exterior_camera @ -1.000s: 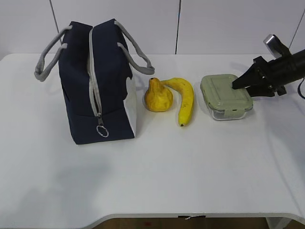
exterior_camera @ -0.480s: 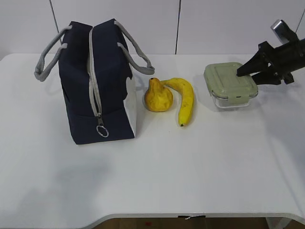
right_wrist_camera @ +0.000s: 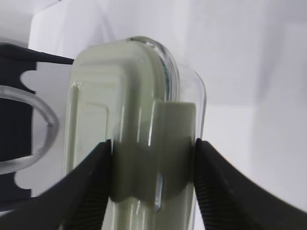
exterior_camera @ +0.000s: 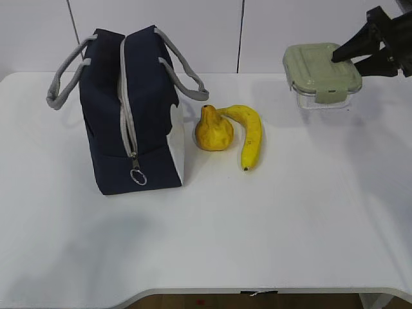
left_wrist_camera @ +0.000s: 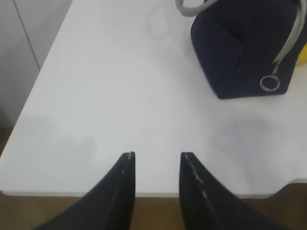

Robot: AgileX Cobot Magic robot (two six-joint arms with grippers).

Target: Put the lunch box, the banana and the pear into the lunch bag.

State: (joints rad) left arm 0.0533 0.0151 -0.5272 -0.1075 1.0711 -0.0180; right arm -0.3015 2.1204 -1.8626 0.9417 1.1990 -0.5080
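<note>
White counter [exterior_camera: 270, 225]: clear glass lunch box [exterior_camera: 322, 75] with pale green lid is clamped in right gripper [right_wrist_camera: 152, 165], lifted. Left gripper [left_wrist_camera: 156, 165] apart, empty. Right arm is cut off.

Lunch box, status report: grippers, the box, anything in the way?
Right gripper shut on lunch box, held above table. Left gripper open, empty. Lunch bag zipper looks open; banana and pear beside it.

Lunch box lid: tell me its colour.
The lunch box lid is pale green, over a clear glass base; it shows best in the exterior view.
</note>
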